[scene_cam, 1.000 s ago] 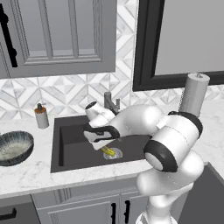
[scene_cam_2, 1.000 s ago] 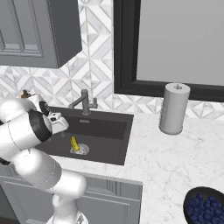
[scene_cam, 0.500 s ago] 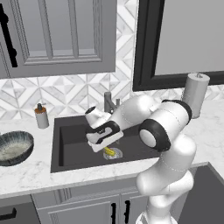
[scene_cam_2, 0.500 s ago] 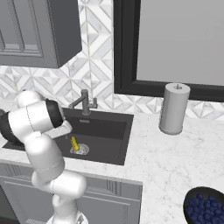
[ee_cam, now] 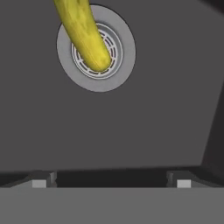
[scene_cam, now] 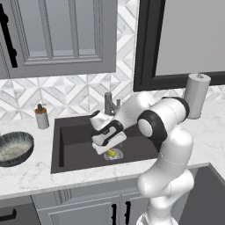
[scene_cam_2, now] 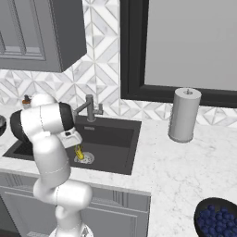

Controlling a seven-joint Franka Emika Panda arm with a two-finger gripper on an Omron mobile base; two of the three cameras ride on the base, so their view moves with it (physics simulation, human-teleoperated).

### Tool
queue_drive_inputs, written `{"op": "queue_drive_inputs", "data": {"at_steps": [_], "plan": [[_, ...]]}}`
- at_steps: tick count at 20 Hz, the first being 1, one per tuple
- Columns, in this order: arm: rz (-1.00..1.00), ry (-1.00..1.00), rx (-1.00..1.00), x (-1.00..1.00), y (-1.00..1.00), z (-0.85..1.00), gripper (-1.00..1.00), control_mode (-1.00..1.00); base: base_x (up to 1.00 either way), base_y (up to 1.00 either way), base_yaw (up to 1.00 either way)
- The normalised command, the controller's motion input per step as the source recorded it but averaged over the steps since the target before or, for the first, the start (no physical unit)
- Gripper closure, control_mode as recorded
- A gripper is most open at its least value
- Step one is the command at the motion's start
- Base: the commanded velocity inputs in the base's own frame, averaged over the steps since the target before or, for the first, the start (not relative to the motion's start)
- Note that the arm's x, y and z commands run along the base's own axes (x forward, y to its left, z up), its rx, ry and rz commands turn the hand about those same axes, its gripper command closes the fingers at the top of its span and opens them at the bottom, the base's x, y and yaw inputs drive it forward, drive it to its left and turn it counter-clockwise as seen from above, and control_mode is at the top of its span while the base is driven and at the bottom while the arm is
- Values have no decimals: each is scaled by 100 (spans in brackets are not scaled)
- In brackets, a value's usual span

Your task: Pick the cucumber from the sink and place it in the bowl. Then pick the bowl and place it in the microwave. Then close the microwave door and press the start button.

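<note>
The yellow-green cucumber (scene_cam: 111, 153) (scene_cam_2: 79, 151) lies on the round metal drain (ee_cam: 96, 48) in the dark sink (scene_cam: 74, 140) (scene_cam_2: 115, 139). In the hand view the cucumber (ee_cam: 83, 33) runs from the top edge onto the drain. My gripper (scene_cam: 103, 147) (ee_cam: 111, 181) hangs inside the basin just above and left of it, open, with nothing between its fingertips (ee_cam: 39, 181). The blue-grey bowl (scene_cam: 13, 148) rests on the counter left of the sink. The microwave and its door are out of view.
A dark faucet (scene_cam: 110, 103) (scene_cam_2: 90, 107) stands behind the basin. A soap dispenser (scene_cam: 41, 116) sits at the back left. A paper towel roll (scene_cam: 195, 94) (scene_cam_2: 184, 115) stands to the right, and a dark bowl of blueberries (scene_cam_2: 217, 220) at the near right.
My hand has sunk a little deeper into the sink toward the cucumber, and the elbow has swung up and back. The jaws stayed open. The cucumber has not moved.
</note>
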Motion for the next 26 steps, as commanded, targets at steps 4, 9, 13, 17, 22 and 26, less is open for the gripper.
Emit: {"op": "queue_drive_inputs", "data": {"at_steps": [4,9,13,17,22,26], "plan": [[0,0,0,8,4,-3,-100,-100,0,0,0],[0,0,0,37,21,-14,-100,-100,0,0,0],[0,0,0,41,15,-27,-100,-100,0,0,0],[0,0,0,49,5,-32,-100,-100,0,0,0],[0,0,0,42,1,-33,-100,-100,0,0,0],[0,0,0,40,4,-37,-100,-100,0,0,0]]}}
